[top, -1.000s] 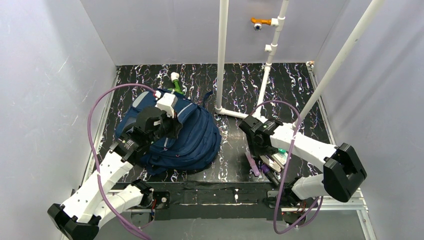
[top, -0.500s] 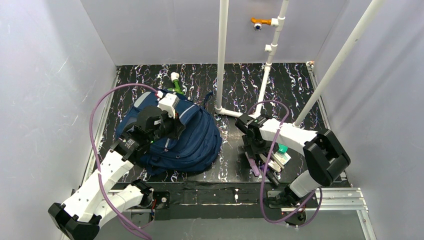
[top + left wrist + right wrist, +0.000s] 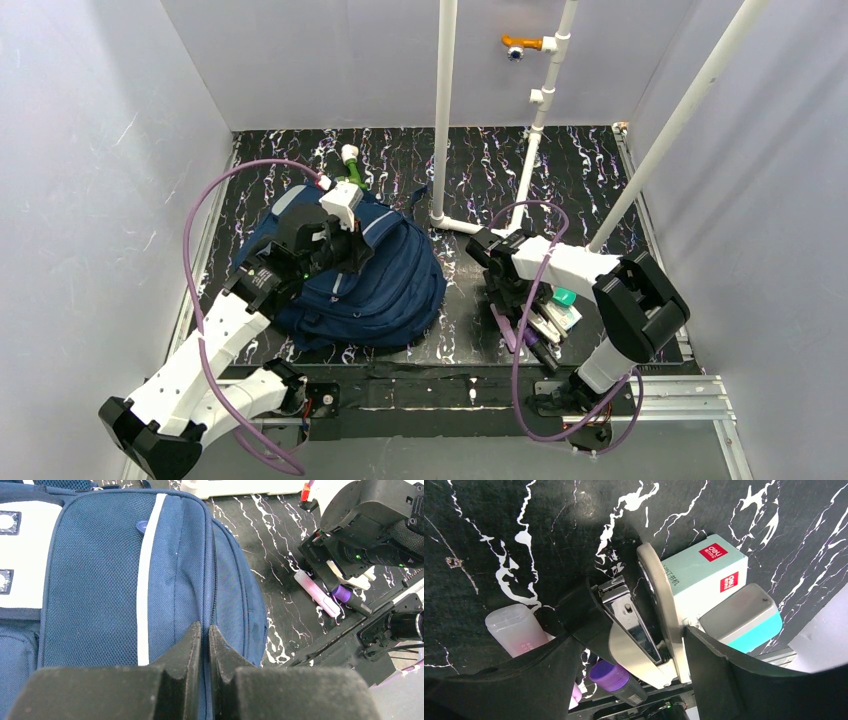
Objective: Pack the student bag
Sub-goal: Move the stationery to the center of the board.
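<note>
The student bag (image 3: pixel 395 290), navy with grey stripes, lies flat at the left of the table. My left gripper (image 3: pixel 348 262) rests on top of it. In the left wrist view the bag (image 3: pixel 100 570) fills the left part of the frame, and the left gripper (image 3: pixel 205 629) is shut on its zipper seam, with only a thin slit between the jaws. My right gripper (image 3: pixel 510 298) is low over a pile of stationery right of the bag. In the right wrist view it (image 3: pixel 631 636) is open, its fingers (image 3: pixel 549 675) standing on either side of a silver and black stapler (image 3: pixel 644 625) without gripping it.
Around the stapler lie a pink tube (image 3: pixel 516 630), a purple-capped marker (image 3: pixel 616 680), a mint box (image 3: pixel 704 575) and a grey and teal block (image 3: pixel 744 617). A green and white item (image 3: pixel 352 165) lies behind the bag. White pipes (image 3: pixel 443 110) stand at the back centre.
The right arm has swung in and left, bringing its gripper down over the stationery pile. The left gripper has shifted slightly toward the back along the bag.
</note>
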Controlling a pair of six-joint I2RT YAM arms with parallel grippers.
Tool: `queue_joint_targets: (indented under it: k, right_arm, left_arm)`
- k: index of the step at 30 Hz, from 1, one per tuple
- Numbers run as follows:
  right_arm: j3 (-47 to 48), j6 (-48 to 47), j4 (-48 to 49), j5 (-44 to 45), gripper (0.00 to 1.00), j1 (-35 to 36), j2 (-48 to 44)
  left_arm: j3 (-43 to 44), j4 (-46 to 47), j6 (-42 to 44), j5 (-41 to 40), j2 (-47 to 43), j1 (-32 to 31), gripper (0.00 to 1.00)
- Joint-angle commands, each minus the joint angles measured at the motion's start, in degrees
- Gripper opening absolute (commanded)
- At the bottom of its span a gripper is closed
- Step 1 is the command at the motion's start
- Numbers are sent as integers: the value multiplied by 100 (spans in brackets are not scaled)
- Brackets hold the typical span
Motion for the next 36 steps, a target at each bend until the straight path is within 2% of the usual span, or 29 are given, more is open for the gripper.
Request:
queue_joint_targets:
  k: [1, 13, 17, 22, 29, 33, 34, 36]
  right_arm:
    - [126, -154, 525, -40, 80, -34, 25]
    - [1391, -764, 1159, -97, 79, -59, 1041]
    - [1507, -832, 1224, -293, 89, -69, 1229]
    - [1144, -825, 1267, -537, 98, -69, 738]
    - [391, -740, 1301, -555, 98, -78, 161]
    - [515, -498, 1345, -575, 100, -9, 258]
    - [558, -344, 1338, -548, 94, 91, 183]
    - [754, -167, 1145, -315, 90, 343, 222]
  left_arm:
    - [393, 260, -112, 264, -11, -32, 0]
    - [492, 8, -269, 131, 44, -6, 0]
    - [508, -14, -373, 186, 36, -6, 0]
    - [480, -13, -413, 190, 11, -6, 0]
    - [360, 62, -469, 335, 23, -6, 0]
    - [375, 28, -525, 356, -112, -5, 0]
    - [392, -8, -533, 335, -138, 3, 0]
    - [349, -26, -551, 298, -146, 3, 0]
